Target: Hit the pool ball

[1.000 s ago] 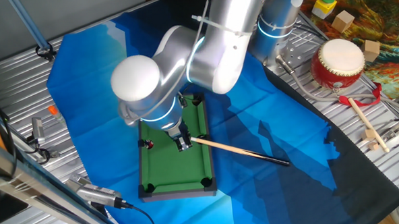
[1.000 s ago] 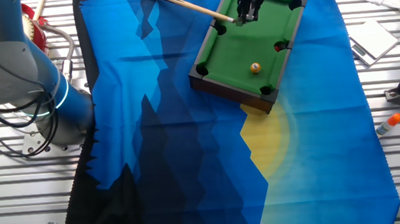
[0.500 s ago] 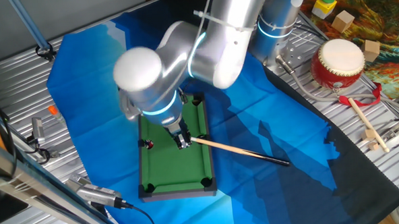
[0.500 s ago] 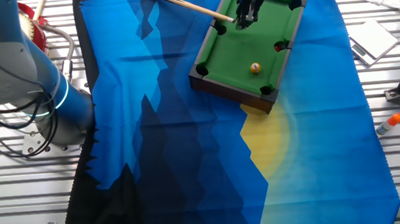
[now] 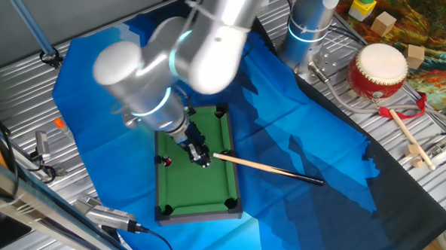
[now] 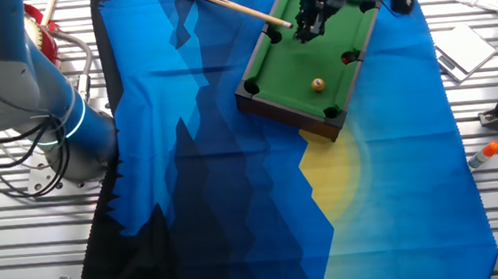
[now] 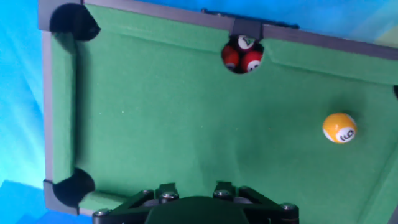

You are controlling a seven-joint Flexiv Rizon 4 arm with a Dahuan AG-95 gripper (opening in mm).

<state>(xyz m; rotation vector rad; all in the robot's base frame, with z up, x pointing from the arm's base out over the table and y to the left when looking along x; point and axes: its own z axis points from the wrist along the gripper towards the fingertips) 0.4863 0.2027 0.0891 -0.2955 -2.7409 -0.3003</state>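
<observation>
The black two-finger gripper (image 5: 202,157) is beside the thin end of a long wooden cue stick (image 5: 266,168) over the small green toy pool table (image 6: 309,54). Its fingers are partly open and empty. Farther along the green felt sits the tiny shiny orange pool ball (image 7: 339,128) with a pale spot, well apart from the gripper. Two tiny red balls (image 7: 242,59) sit together in a side pocket.
</observation>
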